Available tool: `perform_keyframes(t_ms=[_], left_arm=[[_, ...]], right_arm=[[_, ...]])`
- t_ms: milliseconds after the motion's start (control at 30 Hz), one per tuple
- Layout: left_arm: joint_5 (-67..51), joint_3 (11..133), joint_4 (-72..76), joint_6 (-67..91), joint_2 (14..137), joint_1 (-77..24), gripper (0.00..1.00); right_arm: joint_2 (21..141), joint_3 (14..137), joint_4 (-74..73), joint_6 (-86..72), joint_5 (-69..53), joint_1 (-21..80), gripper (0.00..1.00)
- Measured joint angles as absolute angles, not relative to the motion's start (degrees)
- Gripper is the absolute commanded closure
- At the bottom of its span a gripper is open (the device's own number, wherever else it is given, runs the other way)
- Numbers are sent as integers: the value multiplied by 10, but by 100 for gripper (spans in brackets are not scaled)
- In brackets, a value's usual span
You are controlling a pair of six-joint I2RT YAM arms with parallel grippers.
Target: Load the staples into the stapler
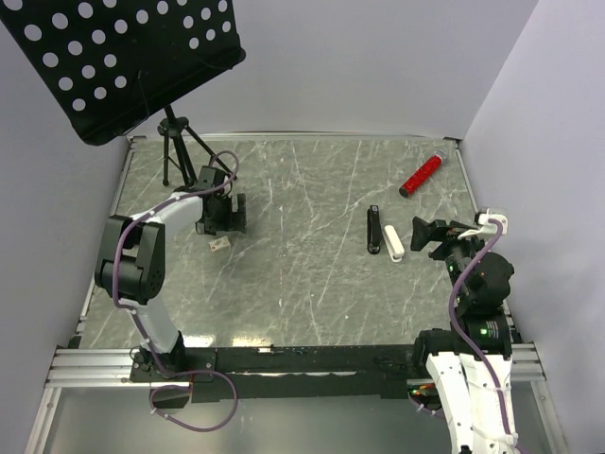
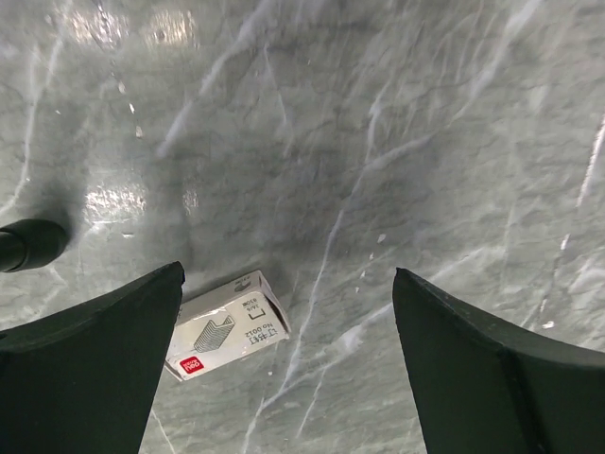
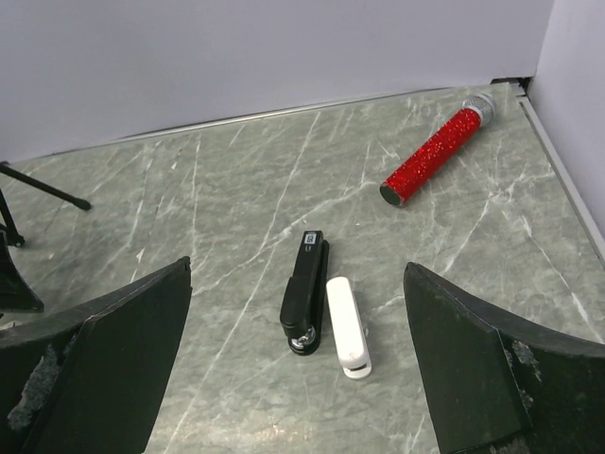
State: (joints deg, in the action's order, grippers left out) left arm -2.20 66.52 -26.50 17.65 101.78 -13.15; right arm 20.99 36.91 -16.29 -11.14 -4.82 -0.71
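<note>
Nothing is loaded yet. The left gripper (image 2: pixel 286 276) hovers wide open and empty over the staples (image 2: pixel 227 326), boxed on the table (image 2: pixel 425 142). The right gripper (image 3: pixel 296 272), equally open and empty, faces the closed stapler (image 3: pixel 305 293).

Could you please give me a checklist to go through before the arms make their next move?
1. Left gripper jaws open: ok.
2. Staples box centred between them: not ok, it lies off to one side.
3. Right gripper jaws open and empty: ok.
4. Stapler opened for loading: not ok, it looks shut.
5. Stapler apart from the white bar: cannot tell, they lie very close.
</note>
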Motion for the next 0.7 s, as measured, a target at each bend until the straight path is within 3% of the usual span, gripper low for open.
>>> perform_keyframes(t_ms=[700], left_arm=[[-59, 604, -273, 185, 987, -131, 3]], right_arm=[[210, 363, -158, -108, -55, -6, 0]])
